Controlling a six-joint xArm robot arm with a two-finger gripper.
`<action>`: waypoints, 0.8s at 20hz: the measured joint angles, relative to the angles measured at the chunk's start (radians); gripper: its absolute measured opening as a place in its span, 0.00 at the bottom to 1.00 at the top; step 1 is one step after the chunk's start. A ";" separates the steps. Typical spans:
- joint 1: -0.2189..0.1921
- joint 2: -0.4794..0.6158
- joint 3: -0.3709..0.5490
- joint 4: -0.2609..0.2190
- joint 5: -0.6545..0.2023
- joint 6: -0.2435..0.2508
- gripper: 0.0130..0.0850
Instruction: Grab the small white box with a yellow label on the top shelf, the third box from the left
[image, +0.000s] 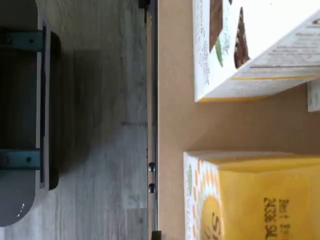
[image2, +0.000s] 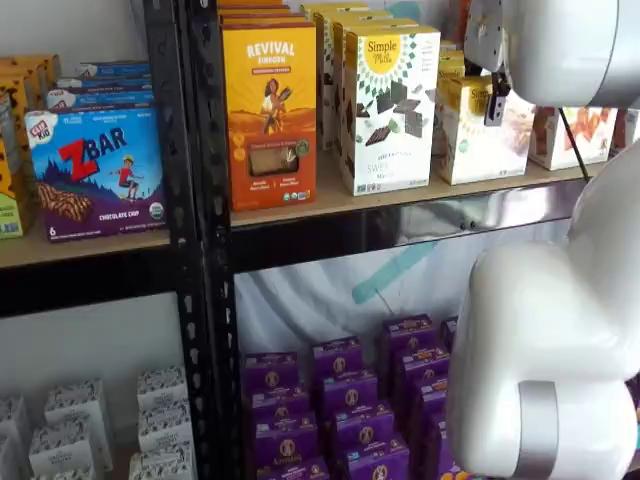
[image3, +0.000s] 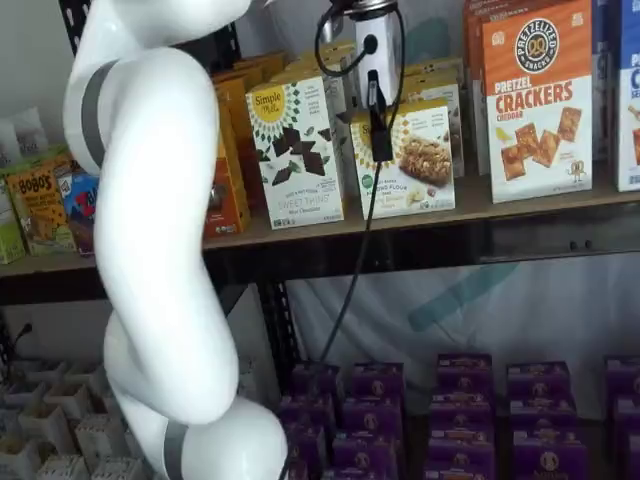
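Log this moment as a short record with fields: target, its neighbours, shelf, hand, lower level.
target: the small white box with a yellow label, standing upright on the top shelf, shorter than the cartons beside it
neighbours: the taller white carton with chocolate pieces on one side, the orange crackers carton on the other
hand: the hand hangs in front of the target in a shelf view; fingers seen side-on, so open or shut cannot be told
contact: box not gripped as far as the views show
lower level: purple boxes
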 joint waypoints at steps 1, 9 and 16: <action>-0.001 -0.001 0.003 0.002 -0.005 -0.001 0.67; -0.018 -0.003 0.014 0.024 -0.035 -0.017 0.44; -0.031 0.002 0.009 0.037 -0.045 -0.028 0.33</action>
